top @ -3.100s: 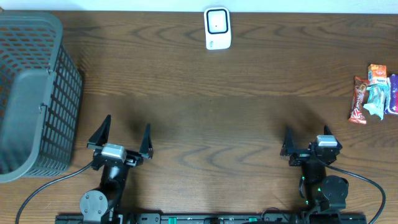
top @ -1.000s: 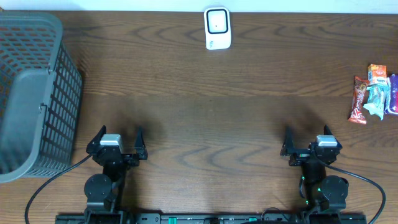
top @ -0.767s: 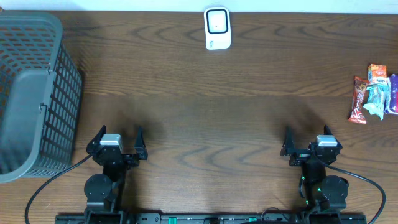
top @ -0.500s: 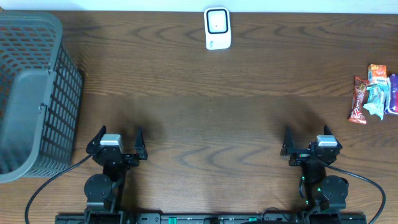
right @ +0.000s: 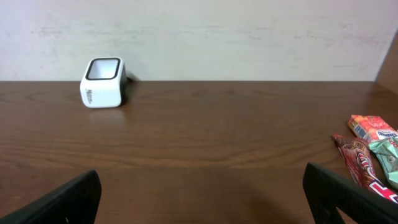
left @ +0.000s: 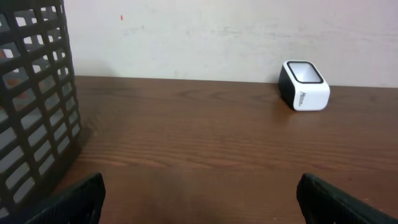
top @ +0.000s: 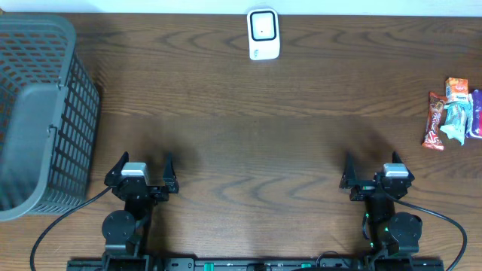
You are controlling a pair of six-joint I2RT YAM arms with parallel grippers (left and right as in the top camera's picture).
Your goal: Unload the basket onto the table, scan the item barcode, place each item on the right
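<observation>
Plainly the snacks point(top: 450, 113) lie at the counter's point(top: 301, 113) right edge, ahead and right of the right gripper point(top: 370, 162), far nearer than the left gripper point(top: 147, 159); the red bar point(top: 433, 120) points roughly fore-and-aft. Both sets of jaws stand released, holding nothing.

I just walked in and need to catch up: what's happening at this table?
Nothing is being handled. The left hand and right hand are both open and empty near the front of the table. The white scanner stands at the far edge, snack packets lie untouched at the right edge, and a gray basket sits at the left.
</observation>
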